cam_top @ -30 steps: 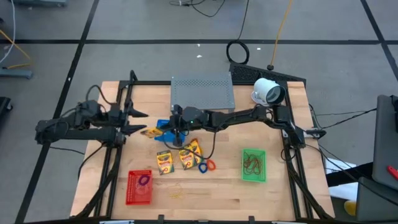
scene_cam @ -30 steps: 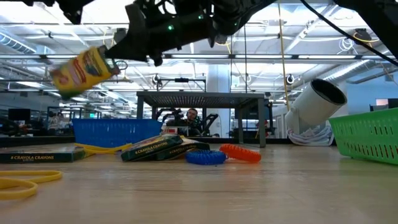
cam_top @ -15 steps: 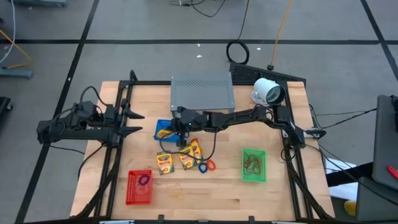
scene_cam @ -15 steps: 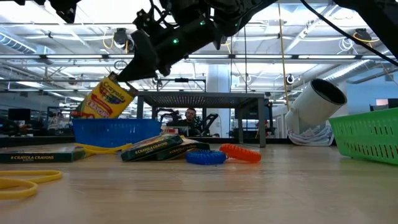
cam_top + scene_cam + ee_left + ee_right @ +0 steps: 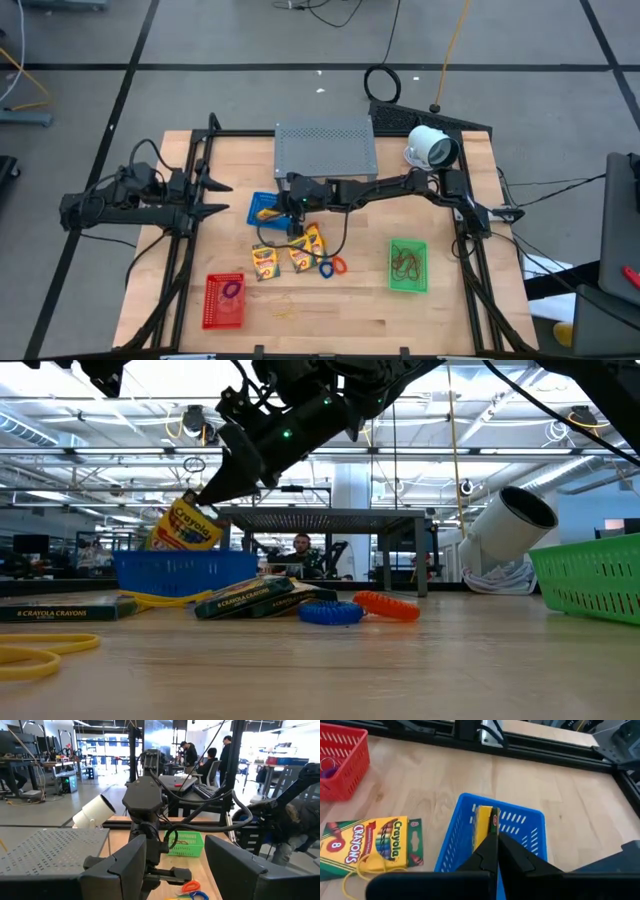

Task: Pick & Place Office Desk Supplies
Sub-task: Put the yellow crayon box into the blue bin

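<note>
My right gripper (image 5: pixel 292 207) hangs over the blue basket (image 5: pixel 262 208), shut on a yellow crayon pack (image 5: pixel 183 526). The pack's lower end sits behind the basket's wall (image 5: pixel 185 571). Three more crayon packs (image 5: pixel 264 260) (image 5: pixel 305 245) lie flat on the table near it, with a blue rubber band (image 5: pixel 326 268) and an orange one (image 5: pixel 339 265). The red basket (image 5: pixel 224 300) holds a purple band, and the green basket (image 5: pixel 407 266) holds bands too. My left gripper (image 5: pixel 213 196) waits open at the table's left side. My right gripper pinches the crayon pack between its two fingers at the pack's upper end (image 5: pixel 484 821). The fingers (image 5: pixel 222 488) come from above, slanting down toward the table's left. The pack hangs tilted below them, its lower end inside the blue basket (image 5: pixel 520 827).
The grey perforated stand (image 5: pixel 326 148) sits just behind the blue basket, with the white round device (image 5: pixel 430 148) at the far right. A yellow band (image 5: pixel 285 315) lies near the front edge. People sit in the room beyond the table.
My right gripper has carried the crayon pack down and toward the table's right, from high beside my left gripper into the blue basket. The pack has tipped more upright. My left gripper has drawn back toward the table's left edge.
</note>
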{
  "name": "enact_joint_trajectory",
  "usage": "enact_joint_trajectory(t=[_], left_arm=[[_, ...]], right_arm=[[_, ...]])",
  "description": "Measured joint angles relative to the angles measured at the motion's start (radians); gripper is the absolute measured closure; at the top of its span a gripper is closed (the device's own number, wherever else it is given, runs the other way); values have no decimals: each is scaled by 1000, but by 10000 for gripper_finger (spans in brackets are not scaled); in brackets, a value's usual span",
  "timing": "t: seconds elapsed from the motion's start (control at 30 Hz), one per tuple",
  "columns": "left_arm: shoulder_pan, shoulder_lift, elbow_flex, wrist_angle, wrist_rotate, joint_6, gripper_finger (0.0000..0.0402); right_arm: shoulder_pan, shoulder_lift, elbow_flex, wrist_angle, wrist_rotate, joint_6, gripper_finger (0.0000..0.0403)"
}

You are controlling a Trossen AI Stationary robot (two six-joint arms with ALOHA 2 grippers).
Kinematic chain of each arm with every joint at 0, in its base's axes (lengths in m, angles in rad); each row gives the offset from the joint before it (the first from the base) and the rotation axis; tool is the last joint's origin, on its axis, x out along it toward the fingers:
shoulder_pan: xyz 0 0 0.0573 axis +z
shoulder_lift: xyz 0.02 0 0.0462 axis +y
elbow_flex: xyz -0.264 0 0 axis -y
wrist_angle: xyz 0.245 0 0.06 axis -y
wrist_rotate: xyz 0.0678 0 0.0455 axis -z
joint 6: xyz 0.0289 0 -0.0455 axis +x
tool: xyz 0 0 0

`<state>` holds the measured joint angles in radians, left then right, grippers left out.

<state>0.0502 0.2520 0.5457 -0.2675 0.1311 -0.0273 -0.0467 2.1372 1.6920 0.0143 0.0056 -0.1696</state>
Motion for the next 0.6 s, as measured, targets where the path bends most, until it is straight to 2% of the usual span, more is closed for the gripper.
enact_joint_trajectory(t=[0.17, 0.6], left_arm=[[0, 0, 0, 0, 0, 0, 188], [0, 0, 0, -1, 0, 0, 188]], right_arm=[[0, 0, 0, 4, 71, -1, 403], [0, 0, 0, 12, 72, -1, 374]])
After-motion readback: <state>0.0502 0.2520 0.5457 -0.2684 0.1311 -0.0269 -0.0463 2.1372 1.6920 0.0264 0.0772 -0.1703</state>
